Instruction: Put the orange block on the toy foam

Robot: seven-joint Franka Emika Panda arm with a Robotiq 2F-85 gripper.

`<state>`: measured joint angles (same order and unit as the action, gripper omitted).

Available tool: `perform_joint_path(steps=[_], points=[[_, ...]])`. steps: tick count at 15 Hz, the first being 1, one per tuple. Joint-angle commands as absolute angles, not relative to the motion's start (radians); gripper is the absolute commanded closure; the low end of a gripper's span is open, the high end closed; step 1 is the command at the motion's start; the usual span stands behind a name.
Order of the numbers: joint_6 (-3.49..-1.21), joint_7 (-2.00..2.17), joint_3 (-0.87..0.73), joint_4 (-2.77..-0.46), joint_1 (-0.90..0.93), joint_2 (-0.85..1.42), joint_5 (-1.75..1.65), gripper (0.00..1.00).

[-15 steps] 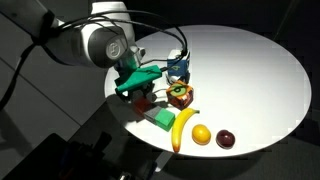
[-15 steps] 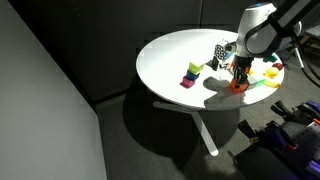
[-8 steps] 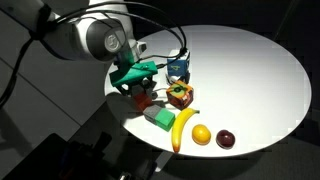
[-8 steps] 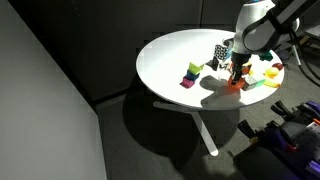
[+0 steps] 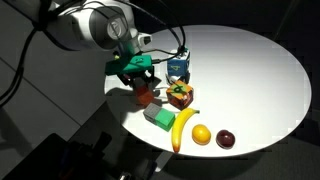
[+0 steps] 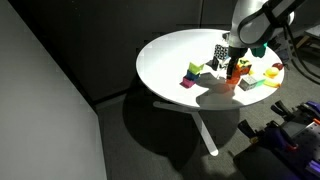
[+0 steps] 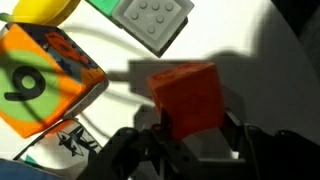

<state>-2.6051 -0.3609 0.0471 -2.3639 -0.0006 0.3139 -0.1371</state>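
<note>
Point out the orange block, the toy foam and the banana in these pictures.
orange block point(image 7: 187, 95), wrist view, on its front face.
toy foam point(image 5: 179, 69), in an exterior view, on its blue side.
banana point(image 5: 181, 128), in an exterior view, on the middle of its curve.

I see the orange block point(image 7: 187, 95) as a small, plain orange-red cube with clean edges, one flat face turned to the wrist camera. It sits squarely between the fingers of my claw point(image 7: 192, 128), pinched on two opposite sides. I cannot tell whether it is clear of the tabletop point(image 5: 250, 70). The toy foam point(image 5: 178, 68) is a small boxy piece in blue, white and dark, standing upright. The block point(image 5: 146, 96) is near the toy foam but not touching it, on the side towards the tabletop's rim.
</note>
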Motion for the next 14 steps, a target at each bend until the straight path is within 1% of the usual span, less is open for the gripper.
perform_joint_path(steps=[1, 14], points=[[-2.559, -0.251, 0.031, -2.302, 0.021, 0.329, -0.157, 0.72], [-2.491, -0.039, 0.005, -2.126, 0.024, 0.387, -0.124, 0.72]])
